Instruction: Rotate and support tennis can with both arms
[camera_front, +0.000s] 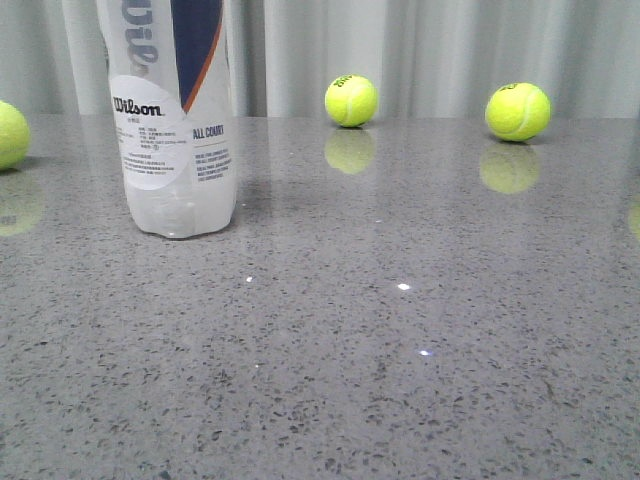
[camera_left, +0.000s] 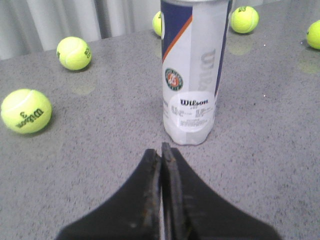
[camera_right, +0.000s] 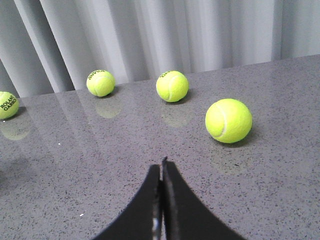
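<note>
The matte black left gripper (camera_left: 162, 150) is seen pressed together, empty, with the tall clear plastic Wilson-labelled tennis can (camera_left: 194, 75) upright just beyond at one o'clock on the grey speckled table (camera_front: 400, 380). The fingers should be spread before approaching. The black right gripper (camera_right: 162, 167), likewise pressed together, is shown facing only yellow-green tennis balls (camera_right: 228, 120); neither arm is shown from the front.

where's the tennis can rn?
In the front view the tennis can stands upright on the grey table, left of centre, ungripped. The left wrist view shows it just ahead of the closed left gripper.
</note>
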